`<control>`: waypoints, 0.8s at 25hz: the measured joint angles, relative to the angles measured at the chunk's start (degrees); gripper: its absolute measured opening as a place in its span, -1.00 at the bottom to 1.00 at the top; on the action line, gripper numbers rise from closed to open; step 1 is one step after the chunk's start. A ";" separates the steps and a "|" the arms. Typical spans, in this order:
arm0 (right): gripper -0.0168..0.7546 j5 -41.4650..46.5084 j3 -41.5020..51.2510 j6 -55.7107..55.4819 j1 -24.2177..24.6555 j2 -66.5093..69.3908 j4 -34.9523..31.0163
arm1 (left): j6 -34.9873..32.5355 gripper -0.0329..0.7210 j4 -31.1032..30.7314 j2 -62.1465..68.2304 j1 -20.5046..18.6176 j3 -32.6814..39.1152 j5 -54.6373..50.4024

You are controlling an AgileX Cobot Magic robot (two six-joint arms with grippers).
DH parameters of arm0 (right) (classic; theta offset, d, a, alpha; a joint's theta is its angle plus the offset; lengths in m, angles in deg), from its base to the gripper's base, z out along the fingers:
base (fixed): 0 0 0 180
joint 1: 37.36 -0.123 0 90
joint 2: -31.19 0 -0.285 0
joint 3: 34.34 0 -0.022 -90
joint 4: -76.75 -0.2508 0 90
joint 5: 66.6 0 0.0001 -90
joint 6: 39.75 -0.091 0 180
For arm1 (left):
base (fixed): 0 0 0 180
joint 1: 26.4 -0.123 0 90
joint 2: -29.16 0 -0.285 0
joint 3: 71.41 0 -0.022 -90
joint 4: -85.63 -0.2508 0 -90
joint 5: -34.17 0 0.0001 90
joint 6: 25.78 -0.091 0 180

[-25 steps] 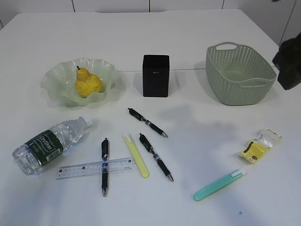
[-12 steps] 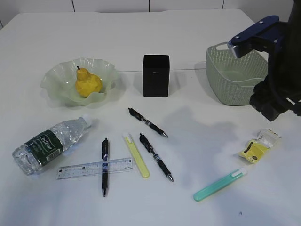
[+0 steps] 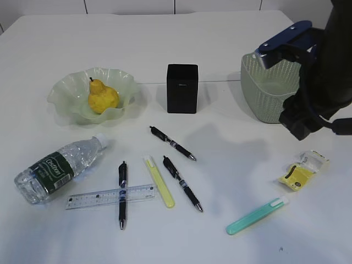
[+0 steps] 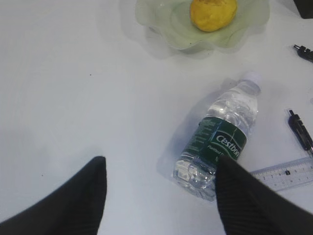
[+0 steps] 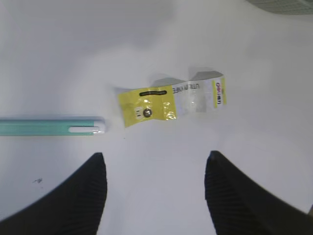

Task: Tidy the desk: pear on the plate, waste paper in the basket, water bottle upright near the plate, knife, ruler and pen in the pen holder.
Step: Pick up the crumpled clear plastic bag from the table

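Note:
The yellow pear (image 3: pixel 103 98) lies on the green wavy plate (image 3: pixel 60 91). The water bottle (image 3: pixel 60 165) lies on its side at the left. Ruler (image 3: pixel 110 196), three black pens (image 3: pixel 172 143), a yellow knife (image 3: pixel 159 181) and a teal knife (image 3: pixel 257 215) lie in front of the black pen holder (image 3: pixel 182 88). The yellow waste paper (image 3: pixel 303 170) lies at the right. My right gripper (image 5: pixel 154 159) is open and empty above the table just short of the waste paper (image 5: pixel 171 104). My left gripper (image 4: pixel 159 166) is open high above the table, short of the bottle.
The green basket (image 3: pixel 264 93) stands at the back right, partly behind my right arm (image 3: pixel 300 124). In the left wrist view the plate (image 4: pixel 156 34) with the pear (image 4: pixel 212 12) is ahead. The teal knife (image 5: pixel 49 126) lies left of the waste paper.
My right arm has come into the exterior view from the right edge and moved left and down, in front of the basket and above the waste paper. Nothing on the table has moved.

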 joint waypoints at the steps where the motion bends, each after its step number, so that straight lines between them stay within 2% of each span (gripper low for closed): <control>1: 0.33 -0.13 0.00 1.52 0.00 0.55 -0.99 | 0.00 0.38 0.00 0.00 0.00 0.00 0.00; 7: 0.33 -1.08 0.00 8.22 1.73 1.82 -7.31 | 0.00 0.38 0.00 0.00 0.00 0.00 -0.26; 13: 0.33 -2.69 0.00 13.93 11.41 1.82 -15.66 | 0.00 0.37 0.00 0.00 0.00 0.00 -0.70; 20: 0.33 -3.72 0.00 18.18 12.69 7.27 -16.19 | 0.00 0.35 0.00 0.00 0.00 0.00 -0.46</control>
